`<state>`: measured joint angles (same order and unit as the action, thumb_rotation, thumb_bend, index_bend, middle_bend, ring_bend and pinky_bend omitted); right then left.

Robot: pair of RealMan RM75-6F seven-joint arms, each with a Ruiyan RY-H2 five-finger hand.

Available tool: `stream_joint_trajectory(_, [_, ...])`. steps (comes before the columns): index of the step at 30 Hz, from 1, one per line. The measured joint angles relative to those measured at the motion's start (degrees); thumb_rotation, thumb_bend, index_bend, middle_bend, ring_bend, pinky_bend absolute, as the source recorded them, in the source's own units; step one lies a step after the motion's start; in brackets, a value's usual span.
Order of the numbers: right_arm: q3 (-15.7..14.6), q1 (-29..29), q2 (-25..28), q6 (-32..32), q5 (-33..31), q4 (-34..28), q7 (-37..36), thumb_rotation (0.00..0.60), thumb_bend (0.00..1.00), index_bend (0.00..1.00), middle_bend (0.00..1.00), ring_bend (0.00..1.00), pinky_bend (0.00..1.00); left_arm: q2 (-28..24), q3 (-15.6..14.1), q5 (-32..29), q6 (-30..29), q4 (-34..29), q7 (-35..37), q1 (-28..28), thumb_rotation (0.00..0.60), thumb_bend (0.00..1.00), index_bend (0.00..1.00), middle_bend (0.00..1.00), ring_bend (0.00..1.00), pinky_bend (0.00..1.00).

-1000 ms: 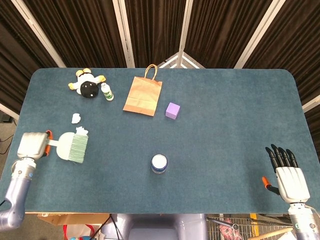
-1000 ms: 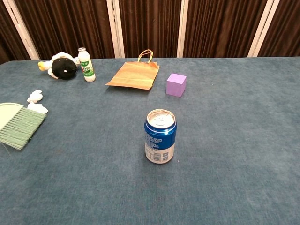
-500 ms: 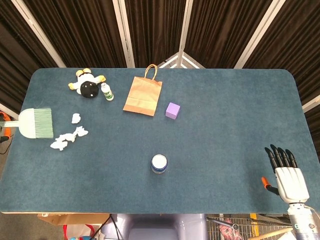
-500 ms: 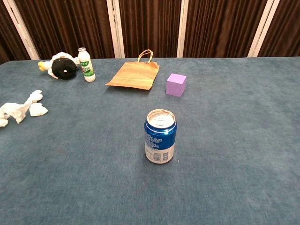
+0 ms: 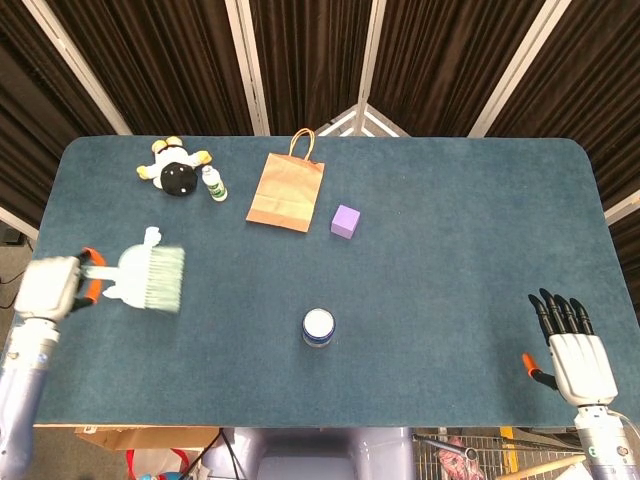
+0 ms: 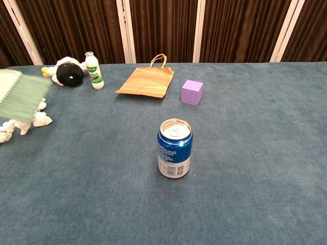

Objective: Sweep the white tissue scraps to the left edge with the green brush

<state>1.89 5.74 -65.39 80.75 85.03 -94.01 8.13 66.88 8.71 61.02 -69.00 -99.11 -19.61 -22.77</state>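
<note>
Now the green brush [image 5: 150, 278], gripped in the left hand [image 5: 48, 288], is back over the white tissue scraps [image 6: 20, 124] at nine o'clock on the worktop [image 5: 450, 230], having been out at the edge half a second ago. Another leftward stroke looks due; the right hand [image 5: 572, 345] lies released.
</note>
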Motion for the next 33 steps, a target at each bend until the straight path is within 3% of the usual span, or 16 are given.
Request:
stream_joint_trajectory(3, [0.03, -0.03, 0.07, 0.06, -0.04, -0.01, -0.23, 0.600, 0.32, 0.00, 0.00, 0.00, 0.00, 3.11, -1.30, -1.19, -0.25, -3.85, -5.04, -0.35, 0.600, 0.74, 0.76, 1.00, 1.00, 1.00])
stream_joint_trajectory(7, [0.06, -0.12, 0.19, 0.16, -0.08, -0.01, -0.57, 0.600, 0.32, 0.00, 0.00, 0.00, 0.00, 9.53, -2.70, -3.07, -1.09, -5.55, -10.97, -1.07, 0.600, 0.61, 0.70, 1.00, 1.00, 1.00])
stream_joint_trajectory(12, [0.08, -0.14, 0.46, -0.01, -0.34, -0.01, -1.04, 0.600, 0.32, 0.00, 0.00, 0.00, 0.00, 14.82, -4.79, -4.60, -1.79, -5.82, -14.22, -1.59, 0.600, 0.21, 0.47, 1.00, 1.00, 1.00])
stream_joint_trajectory(15, [0.11, -0.14, 0.62, -0.14, -0.51, -0.07, -1.31, 0.600, 0.32, 0.00, 0.00, 0.00, 0.00, 15.00, -6.57, -4.14, -1.95, -5.76, -15.40, -1.51, 0.600, 0.05, 0.37, 1.00, 1.00, 1.00])
stream_joint_trajectory(18, [0.07, -0.13, 0.72, -0.18, -0.43, -0.17, -1.30, 0.600, 0.32, 0.00, 0.00, 0.00, 0.00, 13.48, -7.34, -2.98, -2.48, -6.12, -15.25, -1.02, 0.600, 0.02, 0.30, 1.00, 1.00, 1.00])
stream_joint_trajectory(20, [0.00, -0.11, 0.76, -0.20, -0.28, -0.19, -1.17, 0.600, 0.32, 0.00, 0.00, 0.00, 0.00, 11.74, -7.66, -1.47, -3.37, -6.47, -14.20, -0.36, 0.600, 0.02, 0.24, 0.95, 0.96, 0.99])
stream_joint_trajectory(22, [-0.03, -0.09, 0.76, -0.22, -0.23, -0.21, -0.96, 0.600, 0.32, 0.00, 0.00, 0.00, 0.00, 10.31, -7.87, 0.23, -4.54, -6.66, -12.48, 0.44, 0.600, 0.02, 0.13, 0.75, 0.80, 0.89])
stream_joint_trajectory(24, [0.01, -0.05, 0.76, -0.18, -0.18, -0.25, -0.82, 0.600, 0.32, 0.00, 0.00, 0.00, 0.00, 8.70, -8.11, 2.63, -6.17, -6.75, -9.60, 1.57, 0.600, 0.02, 0.02, 0.43, 0.53, 0.65])
stream_joint_trajectory(27, [-0.06, -0.03, 0.59, -0.17, -0.03, -0.17, -0.42, 0.600, 0.32, 0.00, 0.00, 0.00, 0.00, 6.13, -8.96, 7.46, -8.79, -6.25, -4.41, 3.56, 0.600, 0.02, 0.00, 0.12, 0.20, 0.35])
stream_joint_trajectory(30, [-0.06, 0.00, 0.53, -0.01, 0.19, -0.07, -0.20, 0.600, 0.32, 0.00, 0.00, 0.00, 0.00, 3.83, -10.41, 13.65, -12.17, -4.07, 0.42, 5.88, 0.600, 0.02, 0.00, 0.00, 0.02, 0.11])
stream_joint_trajectory(31, [-0.07, 0.00, 0.51, 0.07, 0.34, 0.05, -0.03, 0.600, 0.32, 0.00, 0.00, 0.00, 0.00, 3.05, -11.08, 16.21, -13.78, -2.51, 2.18, 6.88, 0.600, 0.01, 0.00, 0.00, 0.00, 0.05])
stream_joint_trajectory(33, [-0.12, 0.01, 0.44, 0.20, 0.64, 0.30, 0.18, 0.600, 0.32, 0.00, 0.00, 0.00, 0.00, 2.07, -12.08, 19.71, -16.19, 0.35, 4.25, 8.35, 0.600, 0.01, 0.00, 0.00, 0.00, 0.01])
